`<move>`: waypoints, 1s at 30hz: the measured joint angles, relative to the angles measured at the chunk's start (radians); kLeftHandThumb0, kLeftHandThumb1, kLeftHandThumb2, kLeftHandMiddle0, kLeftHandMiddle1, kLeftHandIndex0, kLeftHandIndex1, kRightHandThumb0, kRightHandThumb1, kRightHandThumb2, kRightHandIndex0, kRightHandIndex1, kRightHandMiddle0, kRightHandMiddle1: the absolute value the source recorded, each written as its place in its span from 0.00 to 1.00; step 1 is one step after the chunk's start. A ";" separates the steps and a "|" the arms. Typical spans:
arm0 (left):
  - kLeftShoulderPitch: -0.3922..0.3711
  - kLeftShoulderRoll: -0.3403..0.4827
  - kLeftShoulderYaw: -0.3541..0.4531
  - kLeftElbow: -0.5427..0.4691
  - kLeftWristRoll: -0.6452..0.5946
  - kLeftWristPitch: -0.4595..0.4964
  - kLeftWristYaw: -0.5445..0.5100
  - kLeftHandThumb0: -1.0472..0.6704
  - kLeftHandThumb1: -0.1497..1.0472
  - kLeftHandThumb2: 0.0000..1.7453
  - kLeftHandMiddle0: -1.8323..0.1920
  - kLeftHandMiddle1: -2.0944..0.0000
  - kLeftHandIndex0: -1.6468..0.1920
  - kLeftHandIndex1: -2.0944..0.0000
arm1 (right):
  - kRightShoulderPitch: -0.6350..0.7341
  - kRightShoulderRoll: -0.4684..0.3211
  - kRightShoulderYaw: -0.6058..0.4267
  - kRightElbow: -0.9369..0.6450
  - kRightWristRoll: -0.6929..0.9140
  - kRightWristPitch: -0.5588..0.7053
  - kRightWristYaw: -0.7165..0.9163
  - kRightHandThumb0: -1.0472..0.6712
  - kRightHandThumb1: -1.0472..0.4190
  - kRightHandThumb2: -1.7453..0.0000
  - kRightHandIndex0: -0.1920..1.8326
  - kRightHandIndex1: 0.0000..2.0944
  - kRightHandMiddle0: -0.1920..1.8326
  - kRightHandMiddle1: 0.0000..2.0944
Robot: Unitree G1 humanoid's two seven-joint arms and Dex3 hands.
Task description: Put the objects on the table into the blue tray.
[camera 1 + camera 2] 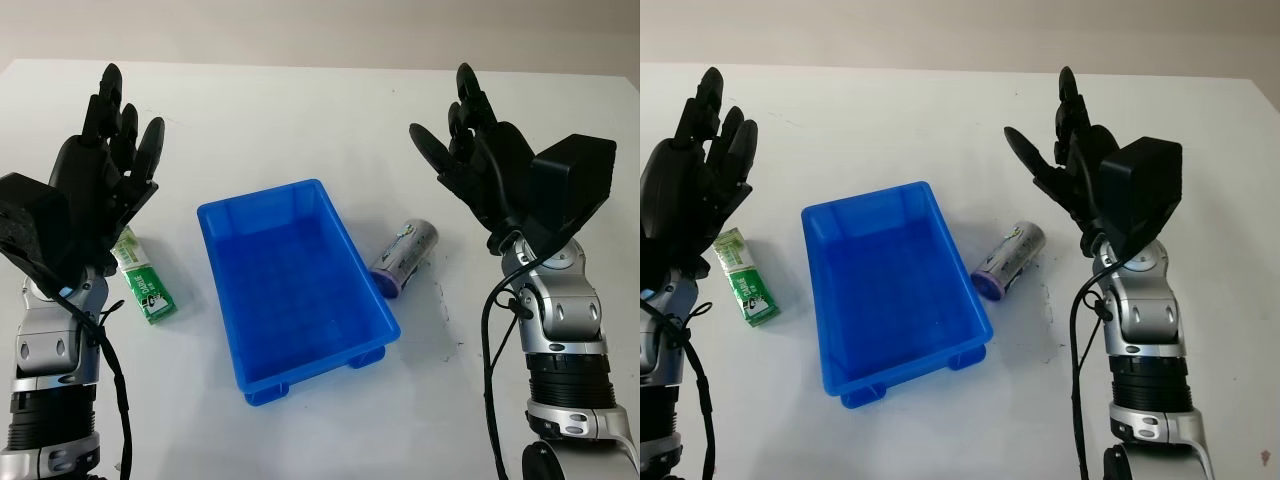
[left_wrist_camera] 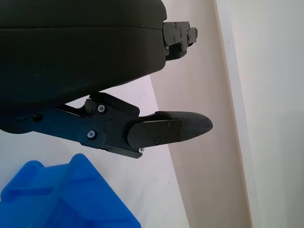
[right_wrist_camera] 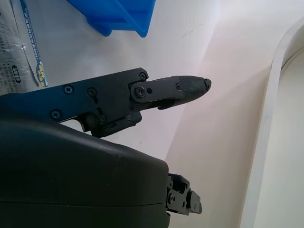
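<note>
Blue tray (image 1: 290, 290) sits mid-desk (image 1: 300, 110), nothing in it. Green carton (image 1: 145, 283) lies flat on the desk just left of the tray, below the left hand (image 1: 105, 165). Silver can (image 1: 405, 256) lies on its side just right of the tray. Left hand and right hand (image 1: 480, 150) both raised above the desk, released, holding nothing.

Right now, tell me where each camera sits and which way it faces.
Left eye: on the head, looking down at the blue tray, green carton, can; left hand and right hand raised, open.
Right eye: same scene, a little to the side.
Left wrist: by the left hand, facing table and wall.
Right wrist: likewise, right hand.
Both wrists see a tray corner.
</note>
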 measured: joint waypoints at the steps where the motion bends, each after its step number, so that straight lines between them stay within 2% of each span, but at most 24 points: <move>1: 0.001 0.000 0.000 -0.001 0.000 0.001 0.000 0.26 1.00 0.27 0.96 0.98 0.96 0.98 | 0.000 0.000 0.000 -0.001 0.000 0.000 0.000 0.25 0.00 0.89 0.00 0.00 0.00 0.00; 16: -0.012 -0.001 -0.009 0.023 -0.010 0.007 -0.003 0.24 1.00 0.25 0.96 0.98 0.96 0.98 | 0.001 -0.011 -0.004 0.002 0.017 0.001 0.040 0.25 0.00 0.92 0.00 0.00 0.00 0.00; 30: 0.004 -0.001 -0.008 0.007 -0.009 0.005 -0.001 0.24 1.00 0.26 0.96 0.97 0.96 0.97 | -0.093 -0.231 0.013 0.091 0.027 -0.021 0.348 0.25 0.05 0.98 0.00 0.00 0.00 0.00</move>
